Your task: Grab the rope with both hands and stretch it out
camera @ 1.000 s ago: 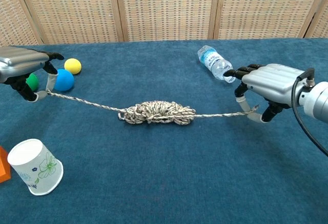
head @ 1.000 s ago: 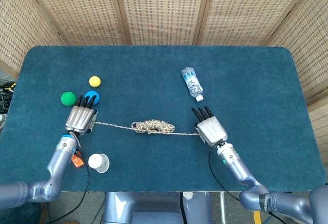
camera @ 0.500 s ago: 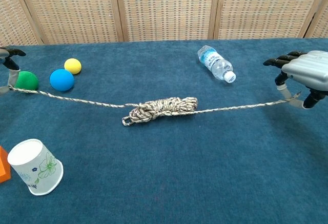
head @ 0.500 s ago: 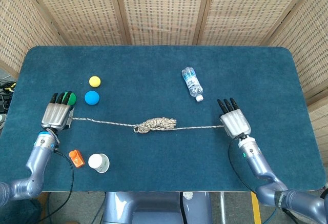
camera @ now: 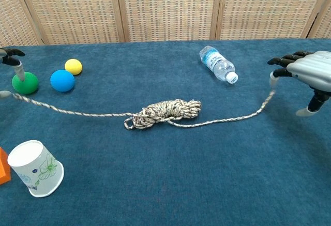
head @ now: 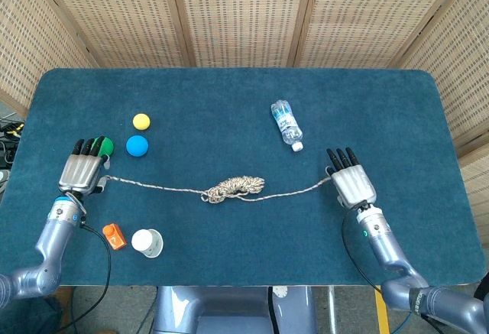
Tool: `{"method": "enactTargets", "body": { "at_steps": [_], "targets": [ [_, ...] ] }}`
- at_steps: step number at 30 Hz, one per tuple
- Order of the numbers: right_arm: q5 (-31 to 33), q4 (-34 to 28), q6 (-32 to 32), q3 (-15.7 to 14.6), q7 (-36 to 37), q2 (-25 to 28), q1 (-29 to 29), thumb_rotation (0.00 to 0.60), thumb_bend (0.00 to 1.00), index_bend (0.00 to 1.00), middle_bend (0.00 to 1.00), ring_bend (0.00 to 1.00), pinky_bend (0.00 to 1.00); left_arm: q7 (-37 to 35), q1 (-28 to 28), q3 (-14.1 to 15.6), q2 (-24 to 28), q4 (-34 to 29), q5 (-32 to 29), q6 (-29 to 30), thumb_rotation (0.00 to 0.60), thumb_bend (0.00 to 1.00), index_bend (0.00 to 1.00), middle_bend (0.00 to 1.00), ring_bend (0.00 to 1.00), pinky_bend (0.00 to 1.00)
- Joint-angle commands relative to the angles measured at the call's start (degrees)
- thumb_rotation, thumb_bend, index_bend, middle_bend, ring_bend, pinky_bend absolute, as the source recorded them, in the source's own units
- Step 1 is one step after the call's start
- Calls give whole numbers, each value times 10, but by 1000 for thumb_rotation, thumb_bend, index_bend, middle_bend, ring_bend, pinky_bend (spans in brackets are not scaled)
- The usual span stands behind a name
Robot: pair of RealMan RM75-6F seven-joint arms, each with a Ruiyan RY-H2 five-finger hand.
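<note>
The speckled rope lies on the blue table, its coiled bundle [head: 235, 188] [camera: 165, 113] in the middle and both ends running out slack. My left hand [head: 82, 172] is at the left edge, back upward. The rope's left end rises to it and rests against the thumb, which is mostly cut off in the chest view. My right hand [head: 351, 185] [camera: 309, 73] hovers at the right, its thumb held apart from the fingers [camera: 276, 73]. The rope's right end reaches up to a fingertip. Whether it is still caught there is unclear.
Green ball [camera: 25, 83], blue ball [camera: 62, 80] and yellow ball [camera: 73, 66] sit by my left hand. A water bottle [camera: 216, 64] lies behind the rope on the right. A paper cup [camera: 35, 168] and an orange block [head: 114, 236] are near the front left edge.
The rope was taut half a second ago and now sags onto the table, most on the right. My right thumb has come away from the fingers. Both hands stay about where they were.
</note>
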Motion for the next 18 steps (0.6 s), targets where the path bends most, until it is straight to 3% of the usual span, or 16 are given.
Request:
{"method": "enactTargets", "body": {
  "at_steps": [1,9,18],
  "targets": [
    [-31,-30,45,12,50,19,-16,600,0,0,0,0,0,-59,24,-23,34,-33,43,37,600,0,0,0,0,0],
    [-108,-112,173,9,150,89,-81,600,0,0,0,0,0,-169,107,-39,128,-138,130,149,600,0,0,0,0,0],
    [-161,-127,284,-30,213,119,-173,600,0,0,0,0,0,-198,232,20,164,-240,225,287,600,0,0,0,0,0]
  ]
}}
